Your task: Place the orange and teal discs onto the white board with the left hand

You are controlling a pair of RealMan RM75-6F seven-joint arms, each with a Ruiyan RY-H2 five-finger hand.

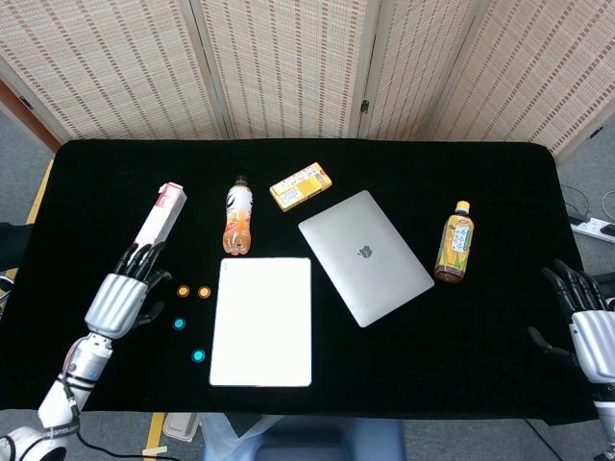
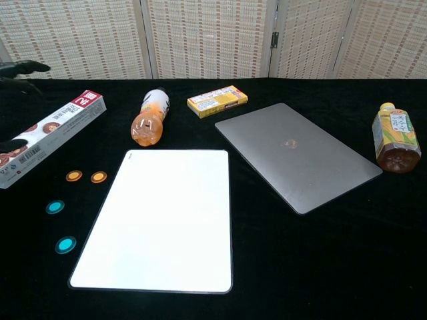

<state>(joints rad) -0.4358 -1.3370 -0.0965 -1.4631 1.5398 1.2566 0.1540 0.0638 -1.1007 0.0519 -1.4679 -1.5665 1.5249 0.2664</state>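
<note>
At the lower left of the head view, the left robot hand point(image 1: 117, 300) hangs over the black worktop point(image 1: 480, 346), fingers apart and holding nothing; its fingertips overlap the near end of the long pink-and-white box point(image 1: 161, 217), which runs diagonally toward the upper right. In the chest view only dark fingertips of this robot hand point(image 2: 25, 67) show at the upper left edge.

Just right of the hand lie the discs, all on the cloth and none on the board. The two orange discs point(image 1: 184, 291) sit side by side, the second orange disc point(image 1: 204, 291) just beside the board's left edge. Below them lies one teal disc point(image 1: 179, 324), and lower still, nearer the board, the other teal disc point(image 1: 198, 355).

The white board point(image 1: 262, 322) lies flat at the lower centre of the frame. Above its top left corner lies an orange drink bottle point(image 1: 237, 217) on its side, and to the upper right of that a small yellow box point(image 1: 301, 185).

Right of the board, a closed silver laptop point(image 1: 365, 256) lies at an angle. Further right lies a tea bottle point(image 1: 455, 243), on its side.

At the lower right edge, the right robot hand point(image 1: 588, 322) is well apart from everything, fingers spread and empty.
</note>
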